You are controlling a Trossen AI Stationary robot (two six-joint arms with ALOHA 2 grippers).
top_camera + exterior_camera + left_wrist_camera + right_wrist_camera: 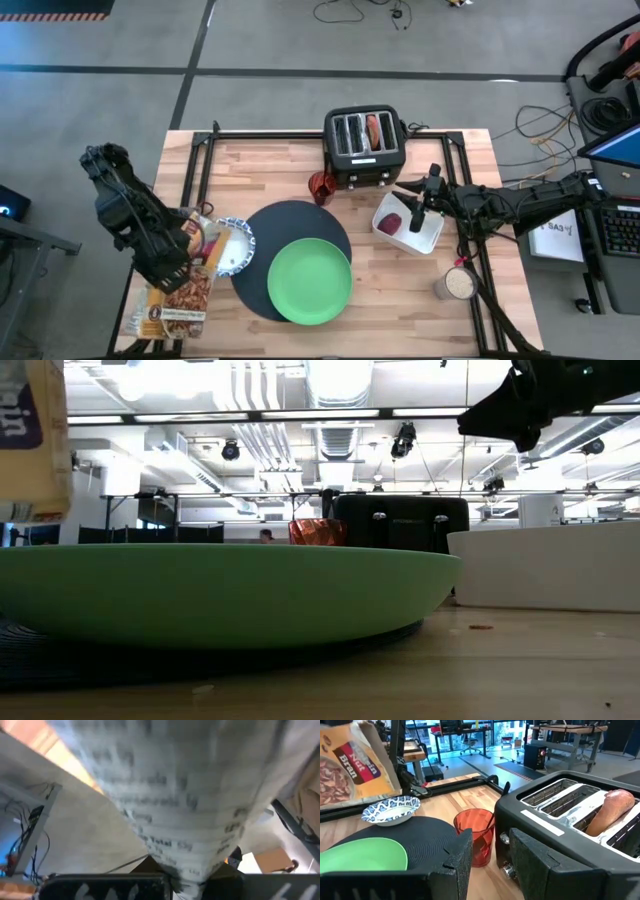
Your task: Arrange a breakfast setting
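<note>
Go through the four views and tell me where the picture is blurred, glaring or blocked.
High view: evenly lit and sharp. Low view: the green plate fills the near field, soft at its edge, under bright ceiling lights. Left wrist view: the cereal bag sits so close that its print smears. Right wrist view: sharp on the toaster, daylight in the windows behind.

Two dark robot arms
Both matte black, jointed; left arm [125,215] bulky, cabled; right arm [520,205] slimmer; textured black fingers [455,865].

The cereal bag [190,805] fills the left wrist view, its print blurred but partly readable.
</note>
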